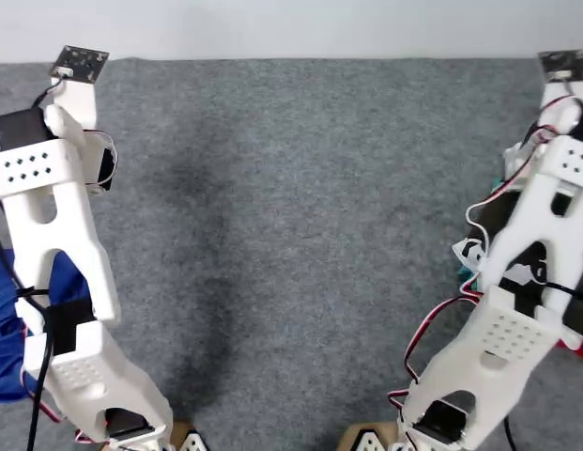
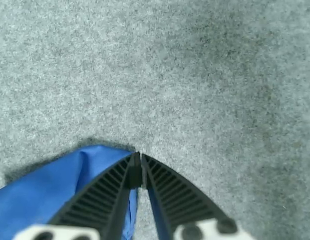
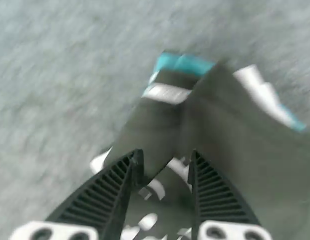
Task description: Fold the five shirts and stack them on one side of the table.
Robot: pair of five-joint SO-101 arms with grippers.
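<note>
A blue shirt (image 2: 50, 190) lies on the grey carpeted table (image 2: 194, 75). My left gripper (image 2: 140, 161) is shut, its tips meeting at the shirt's edge with blue cloth showing between the fingers. In the high view the blue shirt (image 1: 5, 348) is bunched at the table's left edge, under the left arm (image 1: 47, 188). My right gripper (image 3: 163, 157) is open over a dark grey shirt (image 3: 219, 130) with white print, which lies on a teal shirt (image 3: 184, 62). The right arm (image 1: 535, 244) stands over that pile at the table's right edge.
The grey carpet (image 1: 300, 235) stretches bare between the two arms. By the right arm, teal cloth (image 1: 505, 178) and a bit of red cloth (image 1: 577, 348) peek out. Red and white cables (image 1: 432, 329) hang off the right arm.
</note>
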